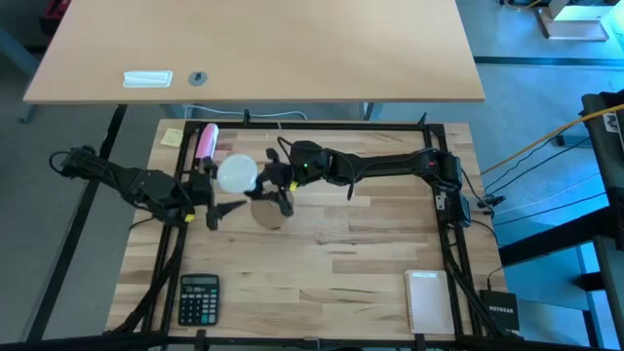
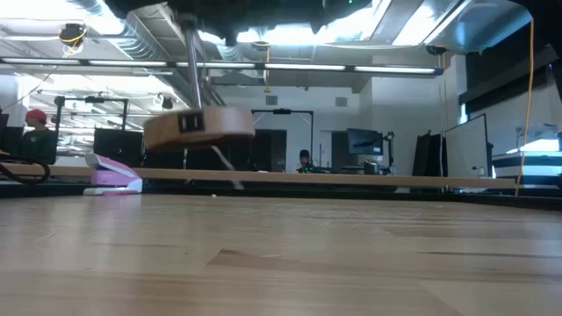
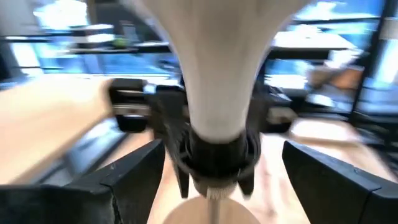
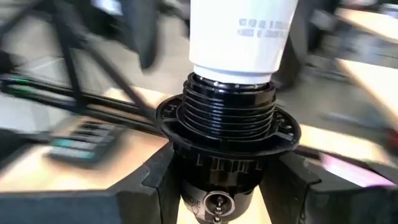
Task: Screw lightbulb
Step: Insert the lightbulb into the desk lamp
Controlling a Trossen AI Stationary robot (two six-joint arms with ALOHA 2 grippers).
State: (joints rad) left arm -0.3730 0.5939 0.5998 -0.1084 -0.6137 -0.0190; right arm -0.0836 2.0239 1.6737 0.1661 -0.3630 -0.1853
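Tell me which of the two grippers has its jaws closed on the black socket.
The right gripper: its jaws clamp the black socket under the lightbulb. The left gripper stands open, jaws apart on either side of the bulb's neck.

Grey floor (image 1: 546, 117); pale desk (image 1: 292, 49) behind; bright ceiling lights (image 2: 290, 35) overhead.

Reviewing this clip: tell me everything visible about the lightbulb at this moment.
The lightbulb is white, with a round frosted globe tapering to a smooth neck that bears small grey print. It looks like matte plastic or glass. Its base sits inside the black ribbed socket, upright on it. The right gripper clamps the socket from both sides. The left gripper stands open around the bulb's neck, its fingers apart from it. The assembly is lifted off the table.
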